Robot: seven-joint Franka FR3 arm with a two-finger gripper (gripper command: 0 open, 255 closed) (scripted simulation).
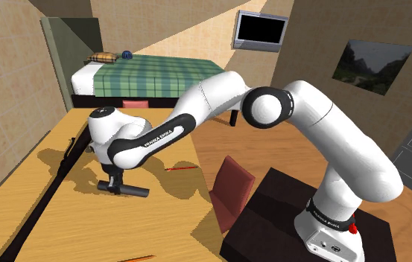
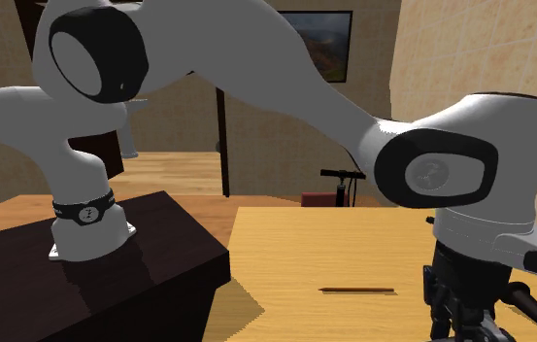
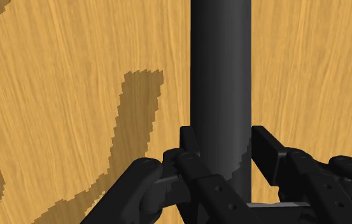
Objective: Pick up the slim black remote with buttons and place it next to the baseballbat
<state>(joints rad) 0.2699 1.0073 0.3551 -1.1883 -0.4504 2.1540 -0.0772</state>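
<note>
1. The claw point(image 3: 222, 145) was clamped on the remote point(image 3: 221, 70), with a finger against each long side.
2. In the shoulder view we saw the remote lying level under the claw, over the middle of the wooden tabletop point(image 1: 159, 223). In the wrist view its shadow fell apart from it on the wood.
3. The bat point(image 1: 65, 156) lay along the tabletop's edge at the shoulder view's left, apart from the remote.
4. A red pencil point(image 1: 178, 168) lay on the wood to the remote's right in that view.
5. A reddish chair point(image 1: 230, 190) stood between the tabletop and the black stand point(image 1: 271, 223).
6. Beyond the tabletop we saw a bed point(image 1: 159, 78) with a green plaid cover, a dark screen point(image 1: 260, 30) and a framed picture point(image 1: 368, 67) on the walls.
</note>
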